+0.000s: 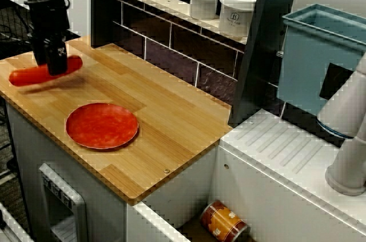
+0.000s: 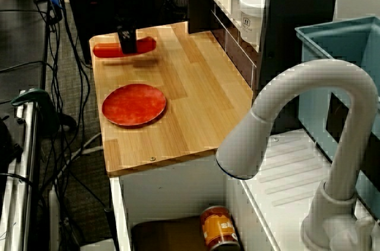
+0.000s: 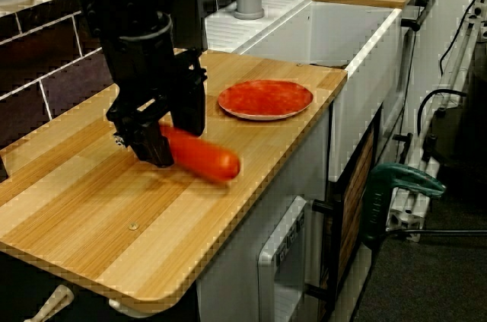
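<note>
Gripping red sausage, hand clamped tight over wooden counter; red plate near, apart.

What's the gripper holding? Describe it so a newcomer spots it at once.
Find the light wooden countertop. Near one end of it, the black gripper clamps a long red sausage-shaped object. Unlike the flat round red plate nearby, it is a rounded cylinder.

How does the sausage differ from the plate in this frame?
The sausage is a long rounded cylinder; the plate is a flat round disc. The sausage is clamped in the gripper; the plate lies free on the counter, untouched. The sausage is at the counter's end away from the sink; the plate is nearer it. Both are red.
</note>
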Robot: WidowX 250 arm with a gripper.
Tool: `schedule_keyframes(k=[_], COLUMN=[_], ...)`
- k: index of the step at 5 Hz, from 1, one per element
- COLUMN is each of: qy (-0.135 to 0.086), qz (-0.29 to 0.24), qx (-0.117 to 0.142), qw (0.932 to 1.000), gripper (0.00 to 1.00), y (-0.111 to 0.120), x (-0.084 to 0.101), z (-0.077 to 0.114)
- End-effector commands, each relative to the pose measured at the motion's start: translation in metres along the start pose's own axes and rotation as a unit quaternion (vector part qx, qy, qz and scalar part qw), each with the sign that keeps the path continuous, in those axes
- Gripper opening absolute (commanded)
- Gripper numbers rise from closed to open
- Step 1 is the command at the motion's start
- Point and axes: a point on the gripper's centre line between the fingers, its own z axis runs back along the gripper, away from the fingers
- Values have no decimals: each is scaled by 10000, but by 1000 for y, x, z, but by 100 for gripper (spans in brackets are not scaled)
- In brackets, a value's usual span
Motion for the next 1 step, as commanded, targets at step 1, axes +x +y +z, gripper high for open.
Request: schedule_keyframes(k=[1], qy=[-123], qz=[-331], qx=[-129], qw=[9993], gripper=[100], y=[-14], x=[-19], z=[23])
